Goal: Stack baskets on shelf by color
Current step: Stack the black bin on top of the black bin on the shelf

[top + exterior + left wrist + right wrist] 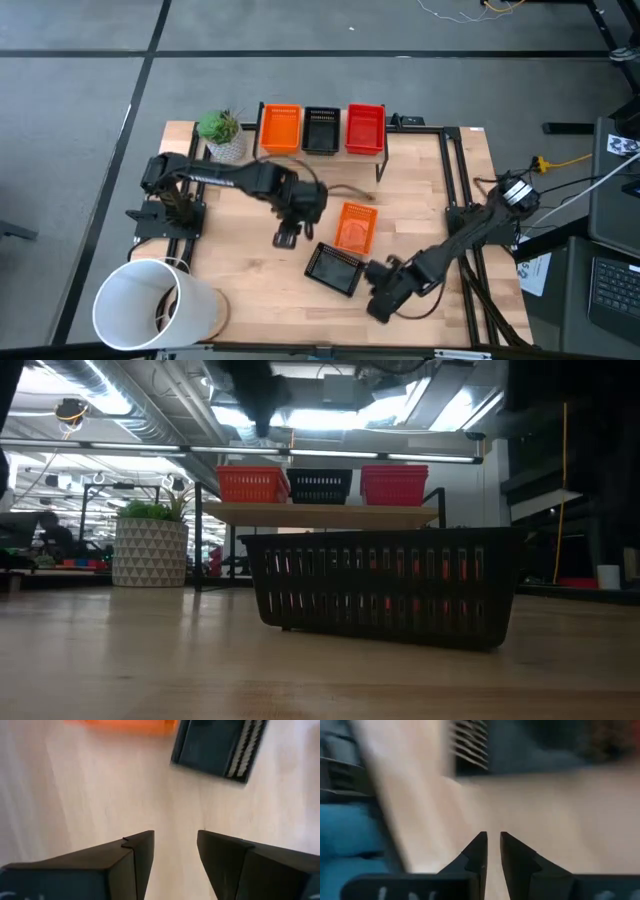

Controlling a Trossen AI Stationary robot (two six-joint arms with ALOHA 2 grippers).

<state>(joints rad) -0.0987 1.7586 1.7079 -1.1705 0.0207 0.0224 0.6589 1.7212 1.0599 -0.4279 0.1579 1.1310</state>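
The left pincer hangs open and empty over the bench beside the loose orange basket and black basket, the right pincer nearly closed, near the black one.

Left gripper fingers parted; right gripper fingers nearly closed.

Your two arms are dark, jointed, with loose black cables. Their fingers are black, flat-faced wedges with stepped tips.
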